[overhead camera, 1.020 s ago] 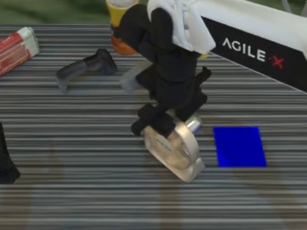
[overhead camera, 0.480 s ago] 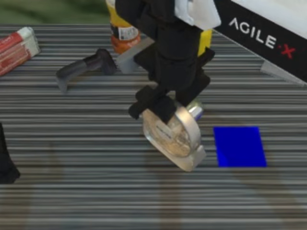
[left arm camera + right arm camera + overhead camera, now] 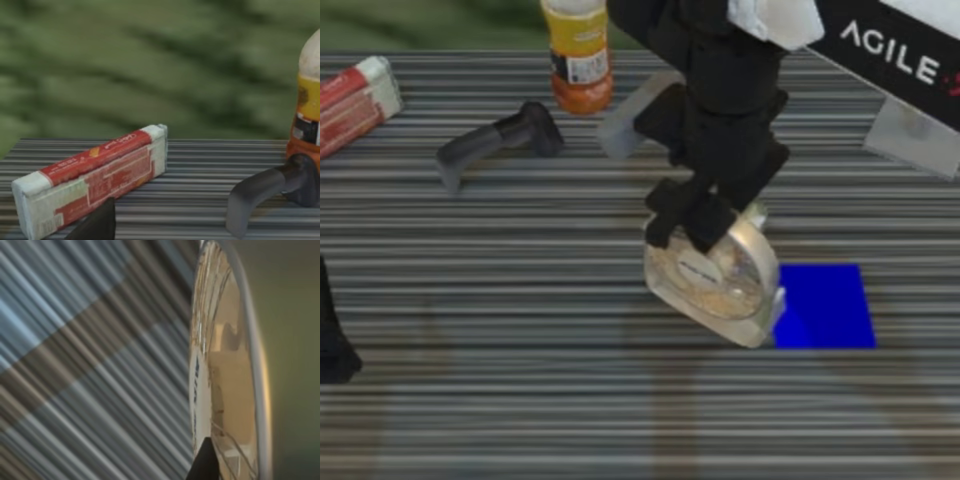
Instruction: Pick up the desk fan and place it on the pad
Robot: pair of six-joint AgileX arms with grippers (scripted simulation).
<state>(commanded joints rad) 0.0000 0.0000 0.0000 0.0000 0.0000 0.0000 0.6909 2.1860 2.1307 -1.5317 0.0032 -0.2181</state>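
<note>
White capital letters reading "AGILE", followed by part of a red mark, stand on the black casing of the right arm (image 3: 895, 60) at the top right of the overhead view. The red and white box (image 3: 90, 175) and the orange bottle's label (image 3: 578, 68) carry print too small to read.

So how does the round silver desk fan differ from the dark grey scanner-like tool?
The round silver desk fan is pale and disc-shaped; the dark grey scanner-like tool is long with a bent handle. The fan is held tilted by the right gripper beside the bright blue pad; the tool lies free on the striped table.
</note>
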